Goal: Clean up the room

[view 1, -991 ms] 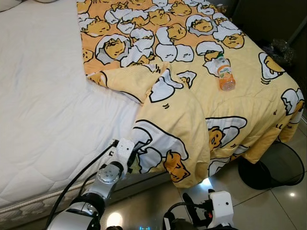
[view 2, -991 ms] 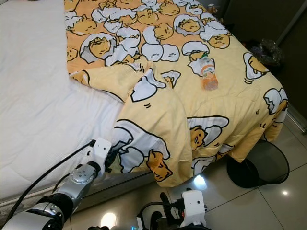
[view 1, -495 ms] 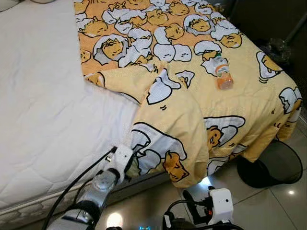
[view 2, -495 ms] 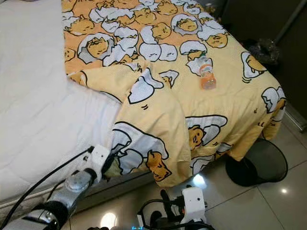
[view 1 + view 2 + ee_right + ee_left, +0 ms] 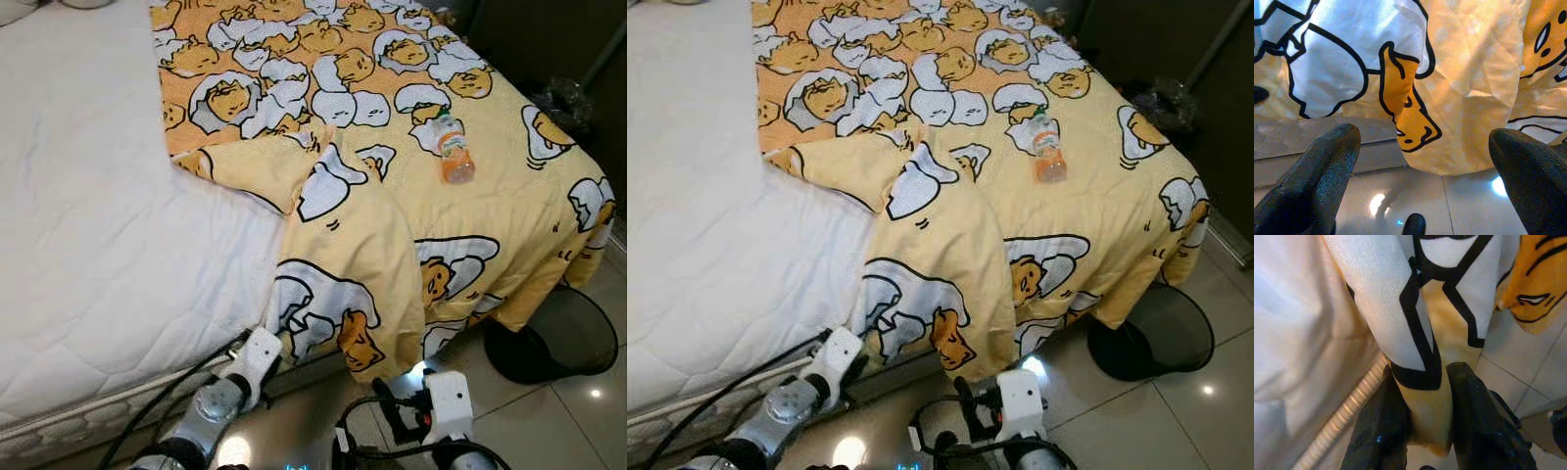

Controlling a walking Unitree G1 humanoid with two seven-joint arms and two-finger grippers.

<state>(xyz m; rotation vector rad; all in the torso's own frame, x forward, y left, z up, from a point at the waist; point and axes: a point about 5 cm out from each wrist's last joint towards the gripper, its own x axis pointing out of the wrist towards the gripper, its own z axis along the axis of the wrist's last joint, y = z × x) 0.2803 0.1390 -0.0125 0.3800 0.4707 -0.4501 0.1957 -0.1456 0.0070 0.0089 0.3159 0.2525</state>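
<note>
A yellow blanket (image 5: 490, 211) printed with cartoon eggs covers the right part of the bed, with one corner folded back and hanging over the foot edge. My left gripper (image 5: 1427, 416) is shut on the hanging edge of that blanket, low by the bed's foot (image 5: 266, 345). An orange drink bottle (image 5: 453, 149) lies on its side on the blanket near the right. My right gripper (image 5: 1425, 144) stands open above the floor tiles, facing the hanging blanket corner (image 5: 1415, 127) and apart from it; its white wrist (image 5: 446, 401) is at the lower middle.
The bare white mattress (image 5: 98, 225) takes up the bed's left side. A black mesh bin (image 5: 563, 338) stands on the shiny tiled floor (image 5: 578, 421) by the bed's right corner. Dark furniture stands at the far right.
My left gripper has dropped lower along the bed's foot edge, still holding the blanket's edge. The right wrist has shifted slightly; the bottle has not moved.
</note>
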